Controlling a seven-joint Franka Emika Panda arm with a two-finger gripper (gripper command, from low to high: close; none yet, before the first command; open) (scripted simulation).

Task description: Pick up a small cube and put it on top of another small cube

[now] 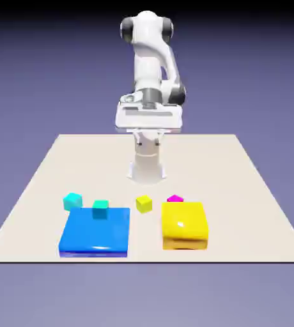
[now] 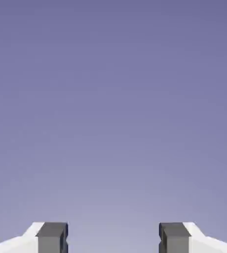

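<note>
The gripper [image 2: 113, 239] stands open with nothing between its two grey fingertips [image 2: 52, 237]; the hand view shows only the plain blue-violet backdrop past them. In the exterior view the hand is folded up high against the white arm [image 1: 151, 60], well above the table [image 1: 41, 185] and well apart from every block.

On the table, the bright cyan cube [image 1: 73, 201] sits toward the exterior view's left, just beside the far left corner of the flat blue block [image 1: 95, 235]. The teal cube [image 1: 100, 208] is near it, a little to the exterior view's right, at the far edge of the blue block; whether it rests on that block or just behind it cannot be told. The two small cubes are apart, not stacked.

Further to the exterior view's right lies a small yellow cube [image 1: 144, 204], then a small magenta cube [image 1: 174, 198] just behind the far edge of the large yellow block [image 1: 185, 225].
</note>
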